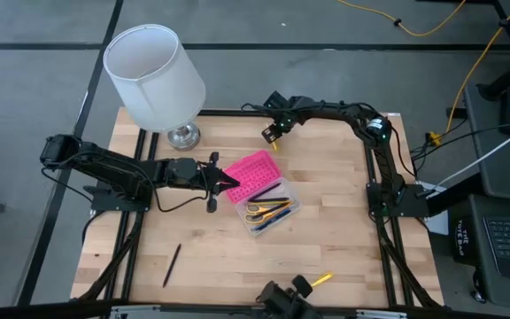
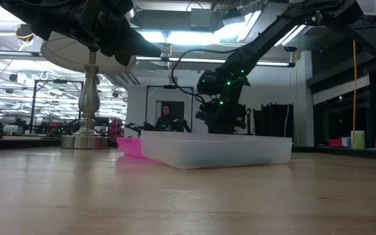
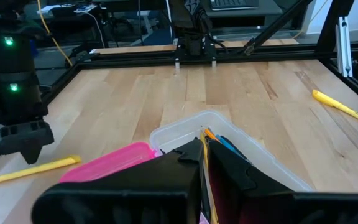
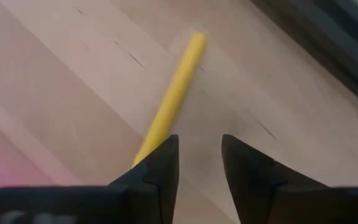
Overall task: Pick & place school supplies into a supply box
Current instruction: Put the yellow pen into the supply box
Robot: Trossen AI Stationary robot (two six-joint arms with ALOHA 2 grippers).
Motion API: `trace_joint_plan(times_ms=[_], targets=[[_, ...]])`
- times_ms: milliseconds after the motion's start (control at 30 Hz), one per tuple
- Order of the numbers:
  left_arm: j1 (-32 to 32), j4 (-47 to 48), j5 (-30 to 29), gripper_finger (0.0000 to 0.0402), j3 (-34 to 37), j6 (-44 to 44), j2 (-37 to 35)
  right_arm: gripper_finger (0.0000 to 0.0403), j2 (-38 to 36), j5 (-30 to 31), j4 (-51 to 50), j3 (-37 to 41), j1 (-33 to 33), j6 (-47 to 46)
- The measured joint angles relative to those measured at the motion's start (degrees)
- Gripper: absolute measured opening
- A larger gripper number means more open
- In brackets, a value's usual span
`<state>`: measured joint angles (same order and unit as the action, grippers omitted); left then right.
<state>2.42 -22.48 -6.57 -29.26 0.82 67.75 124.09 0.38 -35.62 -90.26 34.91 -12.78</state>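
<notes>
Your box [image 1: 273,209] sat open near the table's [image 1: 326,239] centre, its pink lid [image 1: 253,172] folded back toward the lamp [image 1: 155,78] and its clear base already holding scissors [image 1: 258,212] and several pens [image 1: 277,218]. Your left gripper [image 1: 229,182] hung over the lid's edge with its fingers [image 3: 229,171] pressed together and nothing visibly between them. Your right gripper [image 4: 199,155] stood low over the far side of the table, jaws apart, a yellow pen [image 4: 169,99] lying on the wood just beside one finger [image 4: 160,165] and not gripped. Well apart from the box, a black pen [image 1: 173,265] lay toward the near left corner and another yellow one [image 1: 321,279] rested at the near edge. Beyond the table, a person [image 2: 166,119] sat in the background.
</notes>
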Motion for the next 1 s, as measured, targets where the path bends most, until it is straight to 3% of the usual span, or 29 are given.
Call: trace_joint_plan(times_ms=[233, 1000], targets=[[0.00, 0.00, 0.00, 0.0017, 0.00, 0.00, 0.00, 0.0126, 0.00, -0.60, 5.51, 0.00, -0.28, -0.17], [-0.02, 0.00, 0.00, 0.0018, 0.00, 0.00, 0.00, 0.0126, 0.44, -4.21, 2.72, 0.55, -0.85, 1.16]])
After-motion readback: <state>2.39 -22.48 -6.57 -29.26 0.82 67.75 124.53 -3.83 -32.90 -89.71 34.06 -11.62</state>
